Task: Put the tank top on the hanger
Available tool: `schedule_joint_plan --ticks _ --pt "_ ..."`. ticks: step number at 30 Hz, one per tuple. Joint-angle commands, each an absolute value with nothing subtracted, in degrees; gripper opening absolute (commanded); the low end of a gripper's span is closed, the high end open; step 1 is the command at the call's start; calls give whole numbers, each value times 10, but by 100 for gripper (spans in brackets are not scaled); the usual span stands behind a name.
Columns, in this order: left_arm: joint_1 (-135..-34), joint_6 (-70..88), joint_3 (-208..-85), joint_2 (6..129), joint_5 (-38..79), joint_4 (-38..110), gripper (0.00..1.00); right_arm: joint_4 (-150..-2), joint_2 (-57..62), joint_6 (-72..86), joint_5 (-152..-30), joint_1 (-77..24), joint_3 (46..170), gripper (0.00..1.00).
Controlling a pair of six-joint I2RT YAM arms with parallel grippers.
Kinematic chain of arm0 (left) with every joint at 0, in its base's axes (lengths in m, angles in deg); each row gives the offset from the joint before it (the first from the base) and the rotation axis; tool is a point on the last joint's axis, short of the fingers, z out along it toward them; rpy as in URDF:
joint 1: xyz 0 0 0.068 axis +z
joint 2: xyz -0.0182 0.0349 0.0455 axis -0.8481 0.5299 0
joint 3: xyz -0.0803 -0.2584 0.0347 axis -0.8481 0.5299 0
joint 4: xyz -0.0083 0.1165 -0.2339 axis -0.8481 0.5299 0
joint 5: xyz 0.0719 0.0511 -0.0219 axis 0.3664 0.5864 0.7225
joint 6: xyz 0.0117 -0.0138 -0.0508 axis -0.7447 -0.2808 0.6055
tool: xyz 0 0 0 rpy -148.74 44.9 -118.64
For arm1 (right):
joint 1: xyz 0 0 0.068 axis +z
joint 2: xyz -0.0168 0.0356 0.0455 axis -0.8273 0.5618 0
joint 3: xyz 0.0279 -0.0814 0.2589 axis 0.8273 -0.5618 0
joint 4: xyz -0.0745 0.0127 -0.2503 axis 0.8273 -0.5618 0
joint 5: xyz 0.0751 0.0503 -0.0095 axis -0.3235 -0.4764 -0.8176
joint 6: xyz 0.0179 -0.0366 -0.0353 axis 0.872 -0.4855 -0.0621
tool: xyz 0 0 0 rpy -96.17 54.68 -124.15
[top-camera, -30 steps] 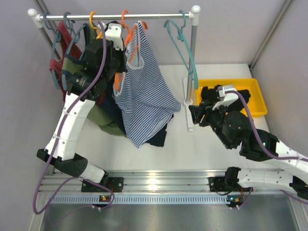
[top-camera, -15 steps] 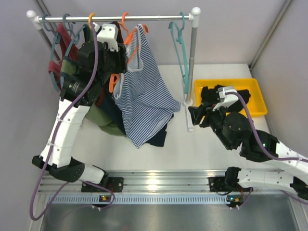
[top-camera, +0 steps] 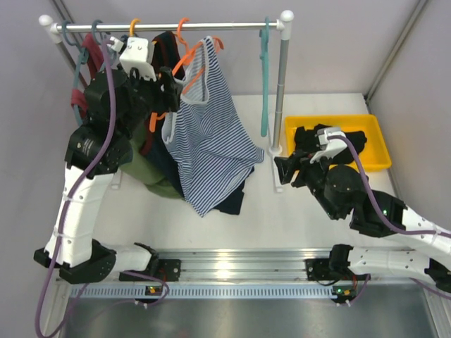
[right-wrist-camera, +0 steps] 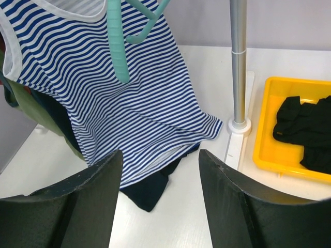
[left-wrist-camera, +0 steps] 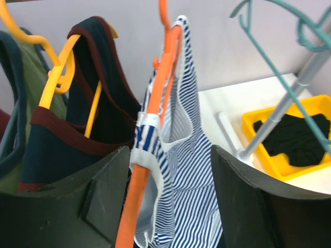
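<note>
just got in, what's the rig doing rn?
The striped tank top hangs on the orange hanger, whose hook is over the rail. The left pincer is up at the rack, open, with the hanger's arm and one strap between its fingers, not clamped. The right pincer is open and empty, near the rack post's foot. The hanging looks essentially done.

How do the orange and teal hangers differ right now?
The orange hanger has the striped tank top on it; the teal hanger is bare. Orange hangs midway along the rail; teal hangs by the right post. Both hook over the rail.
</note>
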State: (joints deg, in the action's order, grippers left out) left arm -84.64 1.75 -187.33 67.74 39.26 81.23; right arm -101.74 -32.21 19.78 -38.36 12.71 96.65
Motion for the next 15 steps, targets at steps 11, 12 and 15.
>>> schedule_joint_plan --ticks 11,12,15 --pt "-895 135 -1692 613 266 690 69 -989 -339 199 -370 133 937 64" --pt "-903 139 -1672 607 271 680 69 -990 -341 199 -368 133 933 64" --pt "-961 149 -1592 576 318 629 69 -994 -347 206 -367 133 919 65"
